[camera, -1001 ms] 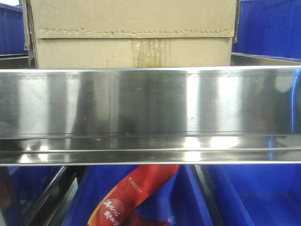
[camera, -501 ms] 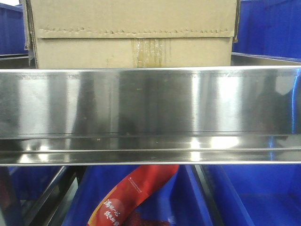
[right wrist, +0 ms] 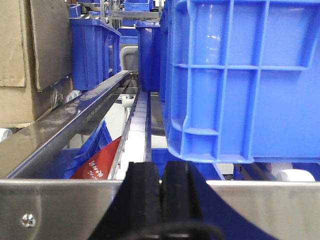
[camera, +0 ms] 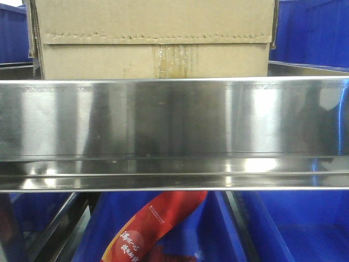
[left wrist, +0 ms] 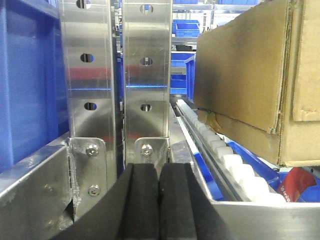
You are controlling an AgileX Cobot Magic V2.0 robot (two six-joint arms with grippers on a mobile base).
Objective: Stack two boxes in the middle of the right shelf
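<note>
Blue plastic bins point(right wrist: 240, 80), red printed bag point(camera: 152, 229) below

Brown cardboard box point(camera: 155, 38) sits on the steel shelf point(camera: 174, 117), behind its tall mirror-like front lip, toward the lip's left-centre. Jagged perforated flap edge runs across box front; clear tape strip point(camera: 173, 60) at mid-seam. Box bottom hidden by lip. Blue bins point(camera: 311, 33) at shelf's right end & behind left edge. Below shelf: more blue bins point(camera: 294, 226), w/ a red printed bag point(camera: 150, 229) lying tilted in one.
</note>
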